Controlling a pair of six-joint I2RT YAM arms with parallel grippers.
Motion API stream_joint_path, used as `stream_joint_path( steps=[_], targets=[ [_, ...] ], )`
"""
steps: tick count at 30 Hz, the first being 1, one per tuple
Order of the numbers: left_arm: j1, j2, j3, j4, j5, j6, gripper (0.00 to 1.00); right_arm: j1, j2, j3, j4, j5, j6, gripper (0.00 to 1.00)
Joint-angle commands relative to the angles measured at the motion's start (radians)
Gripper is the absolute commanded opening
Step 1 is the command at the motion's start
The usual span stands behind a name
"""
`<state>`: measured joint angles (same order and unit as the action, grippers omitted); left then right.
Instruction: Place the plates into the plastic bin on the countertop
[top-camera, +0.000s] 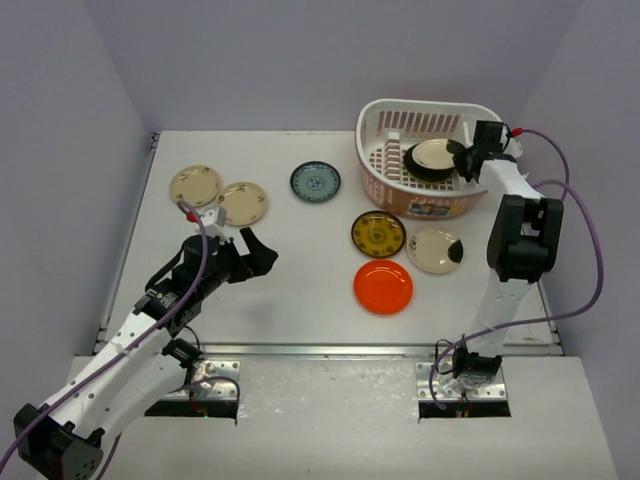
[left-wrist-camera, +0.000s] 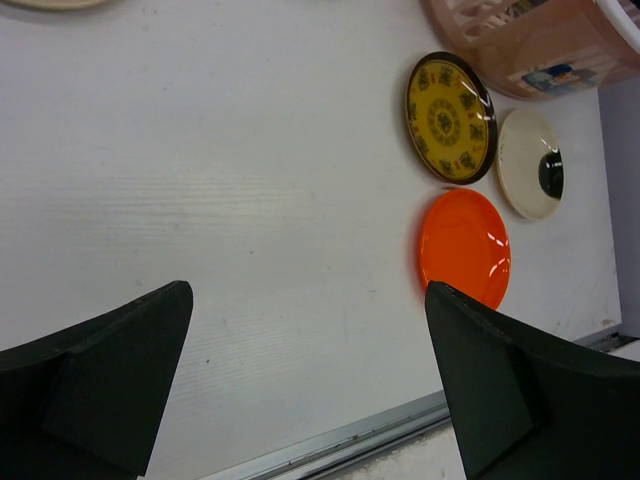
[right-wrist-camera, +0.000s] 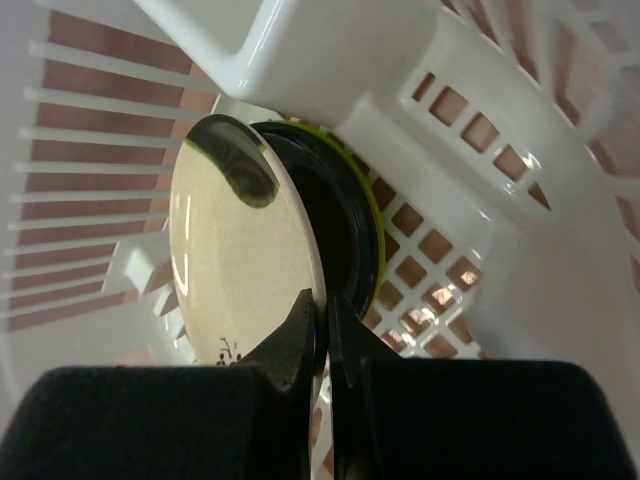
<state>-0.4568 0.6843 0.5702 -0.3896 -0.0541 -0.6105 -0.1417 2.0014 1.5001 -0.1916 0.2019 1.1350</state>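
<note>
Right wrist shows the right gripper (right-wrist-camera: 322, 318) clamped on a cream plate (right-wrist-camera: 240, 265) inside the bin (right-wrist-camera: 480, 235), while the left gripper (left-wrist-camera: 308, 292) gapes wide over the countertop (left-wrist-camera: 200, 150)

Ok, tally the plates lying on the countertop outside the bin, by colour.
Cream floral plates: 2
Blue patterned plate: 1
Brown-gold patterned plate: 1
Cream plate with dark patch: 1
Orange plate: 1
Total: 6

White countertop (top-camera: 300, 280) with the plastic bin (top-camera: 410, 103) and six loose plates (top-camera: 315, 181) (orange plate (top-camera: 383, 286) nearest the front edge)
</note>
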Motion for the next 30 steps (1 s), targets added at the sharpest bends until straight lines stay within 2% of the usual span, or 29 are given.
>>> stream_joint_path(
  steps=[1, 2, 3, 4, 5, 9, 11, 16, 19, 22, 25, 29, 30],
  targets=[
    [-0.009, 0.029, -0.052, 0.132, 0.109, -0.020, 1.00, 0.005, 0.083, 0.162, 0.019, -0.032, -0.068, 0.10],
    [-0.015, 0.058, -0.062, 0.166, 0.126, -0.026, 1.00, 0.005, 0.098, 0.169, 0.018, -0.042, -0.069, 0.22],
    [-0.022, 0.084, -0.069, 0.190, 0.137, -0.031, 1.00, 0.005, 0.105, 0.169, 0.025, -0.049, -0.070, 0.39],
    [-0.042, 0.126, -0.078, 0.213, 0.144, -0.043, 1.00, 0.005, 0.104, 0.168, 0.029, -0.058, -0.074, 0.65],
    [-0.056, 0.145, -0.084, 0.249, 0.148, -0.049, 1.00, 0.005, 0.099, 0.168, 0.028, -0.073, -0.079, 0.75],
    [-0.157, 0.240, -0.093, 0.348, 0.109, -0.084, 1.00, 0.008, 0.012, 0.149, 0.022, -0.085, -0.110, 0.94],
    [-0.210, 0.306, -0.092, 0.427, 0.090, -0.107, 1.00, 0.012, -0.060, 0.121, 0.022, -0.088, -0.131, 0.99],
    [-0.348, 0.588, -0.015, 0.624, 0.091, -0.142, 1.00, 0.058, -0.268, 0.082, -0.053, -0.152, -0.274, 0.99],
    [-0.383, 0.777, 0.055, 0.694, 0.101, -0.142, 1.00, 0.084, -0.444, -0.011, -0.070, -0.300, -0.401, 0.99],
    [-0.395, 0.930, 0.165, 0.704, 0.124, -0.138, 0.98, 0.107, -0.610, -0.223, -0.051, -0.633, -0.466, 0.99],
    [-0.398, 1.025, 0.218, 0.715, 0.124, -0.141, 0.92, 0.135, -0.805, -0.491, 0.022, -0.830, -0.484, 0.99],
    [-0.399, 1.113, 0.298, 0.707, 0.141, -0.135, 0.82, 0.136, -1.066, -0.795, 0.102, -0.896, -0.454, 0.99],
    [-0.398, 1.137, 0.309, 0.706, 0.149, -0.135, 0.76, 0.136, -1.103, -0.835, 0.099, -0.890, -0.456, 0.99]
  ],
)
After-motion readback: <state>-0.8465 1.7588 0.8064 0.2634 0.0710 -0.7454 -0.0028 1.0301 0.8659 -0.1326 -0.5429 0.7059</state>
